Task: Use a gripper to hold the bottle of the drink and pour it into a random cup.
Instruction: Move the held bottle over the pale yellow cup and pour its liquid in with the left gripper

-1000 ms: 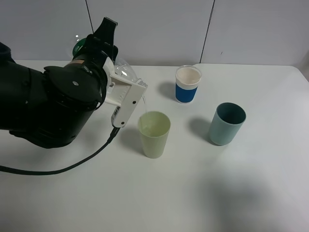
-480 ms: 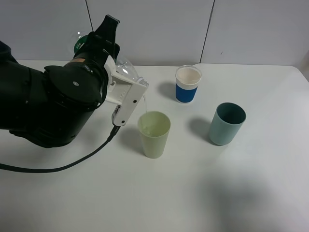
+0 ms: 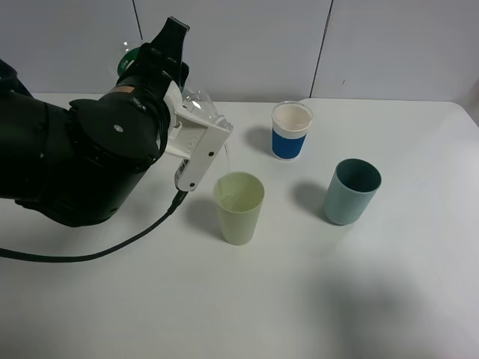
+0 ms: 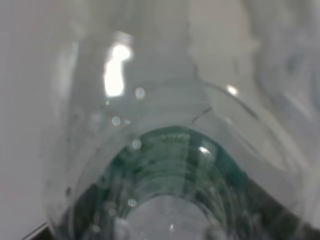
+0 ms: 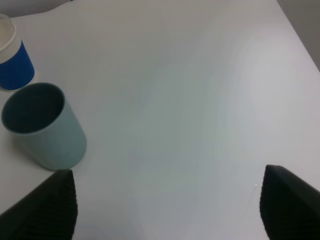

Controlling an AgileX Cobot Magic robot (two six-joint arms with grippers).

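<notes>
Gripper [image 3: 200,136] clamped on bottle [image 3: 197,105], neck tipped over cup [image 3: 239,208]

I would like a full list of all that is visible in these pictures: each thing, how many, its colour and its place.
bottle of the drink: one, clear with dark green label, tilted in the left gripper, neck toward the yellow-green cup.
yellow-green cup: one, pale yellow-green, upright near the table's middle.
blue-banded cup: one, white with blue band, farther back, near the wall.
teal cup: one, teal-green, right of the yellow-green cup.
table: one, white, under everything.
cable: one, black, across the table's left part.
left gripper: one, white jaw piece on black arm, shut on the bottle.
right gripper: one, dark fingers, open, above bare table.
</notes>
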